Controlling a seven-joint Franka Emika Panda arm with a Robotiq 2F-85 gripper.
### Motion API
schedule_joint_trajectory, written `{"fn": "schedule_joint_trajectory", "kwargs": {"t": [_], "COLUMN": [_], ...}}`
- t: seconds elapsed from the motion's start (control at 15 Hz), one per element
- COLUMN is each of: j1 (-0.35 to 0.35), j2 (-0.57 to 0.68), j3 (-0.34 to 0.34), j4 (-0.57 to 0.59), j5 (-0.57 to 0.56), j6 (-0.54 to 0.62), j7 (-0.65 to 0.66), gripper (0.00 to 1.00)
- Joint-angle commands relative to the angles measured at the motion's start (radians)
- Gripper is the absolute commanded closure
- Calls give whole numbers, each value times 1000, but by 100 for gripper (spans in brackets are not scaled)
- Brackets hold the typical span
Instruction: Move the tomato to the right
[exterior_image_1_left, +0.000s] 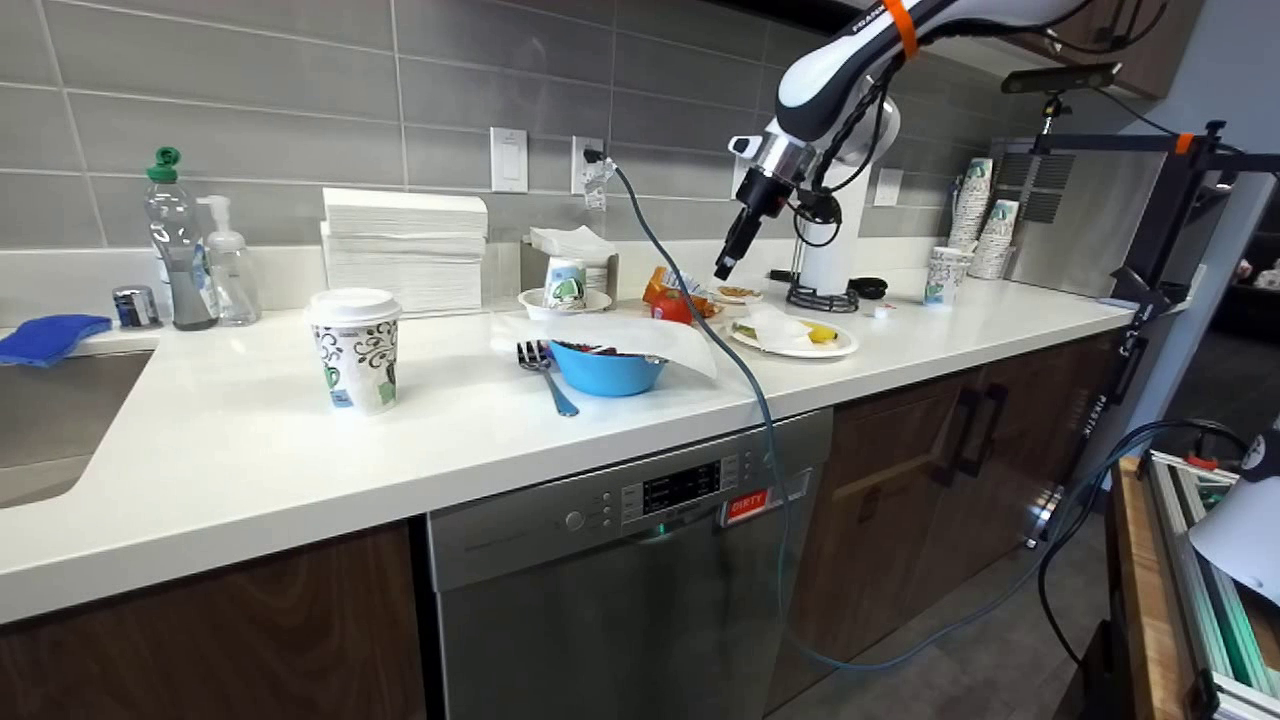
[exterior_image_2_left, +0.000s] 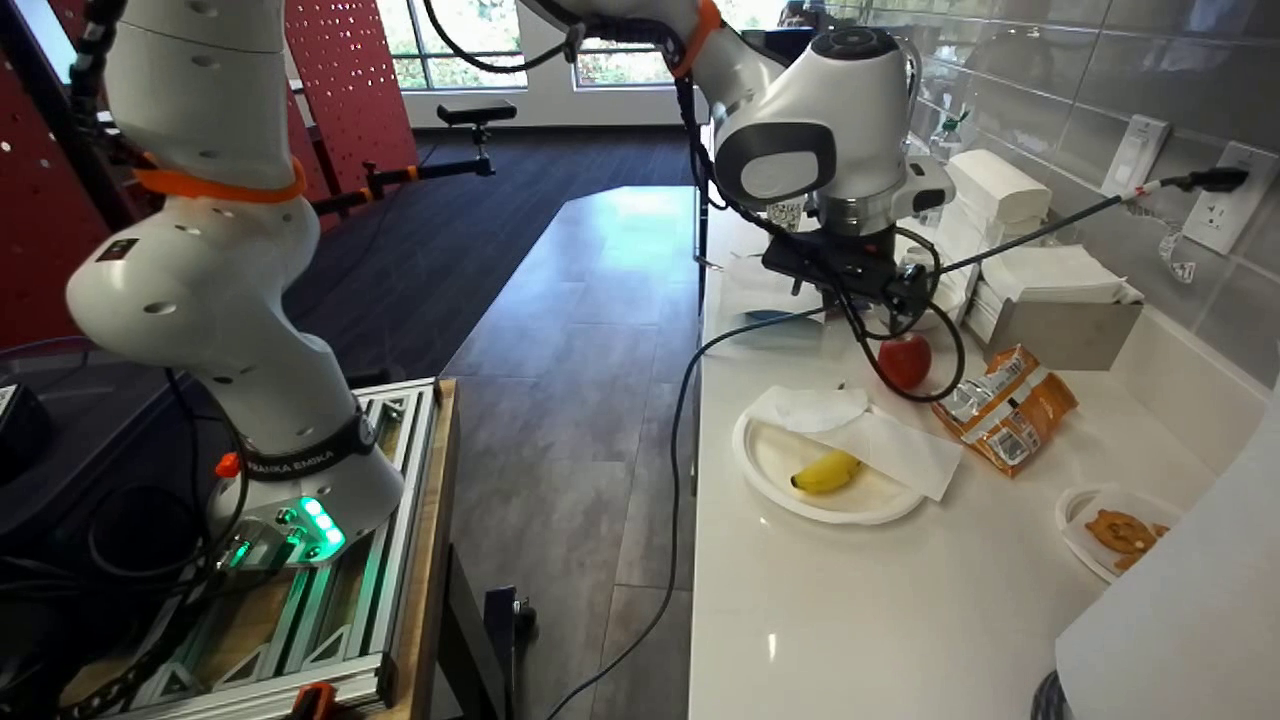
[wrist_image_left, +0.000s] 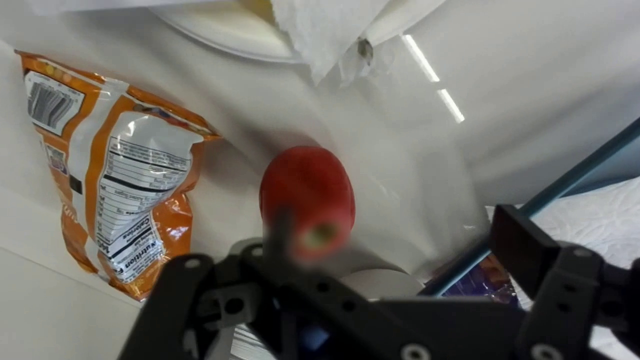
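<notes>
The tomato (wrist_image_left: 306, 185) (exterior_image_1_left: 671, 305) is a glossy red round fruit on the white counter, beside an orange snack bag. It also shows in both exterior views, behind the blue bowl and partly behind a loop of the arm's cable (exterior_image_2_left: 903, 360). My gripper (wrist_image_left: 400, 242) is open and empty in the wrist view, its two fingers wide apart. The left finger is blurred and overlaps the tomato's lower edge in that view; the tomato is not between the fingers. In an exterior view the gripper (exterior_image_1_left: 724, 268) hangs above the counter, higher than the tomato and apart from it.
The orange bag (wrist_image_left: 135, 170) lies close to the tomato. A white plate (exterior_image_2_left: 770, 485) holds a napkin and a yellow food piece (exterior_image_2_left: 826, 471). A blue bowl (exterior_image_1_left: 606, 372), a patterned cup (exterior_image_1_left: 357, 350) and a fork stand nearer the sink. A blue cable (exterior_image_1_left: 745, 370) crosses the counter.
</notes>
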Motion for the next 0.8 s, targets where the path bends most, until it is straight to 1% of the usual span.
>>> {"fn": "schedule_joint_trajectory", "kwargs": {"t": [0.0, 0.33, 0.6, 0.73], "j1": [-33, -38, -21, -26], "j2": [16, 28, 87, 112], "j3": [38, 44, 44, 53], "j4": [16, 35, 64, 71], "j5": [-18, -13, -55, -76], "j6": [1, 1, 84, 132], "j7": [16, 16, 41, 46], "gripper": [0, 0, 0, 0]}}
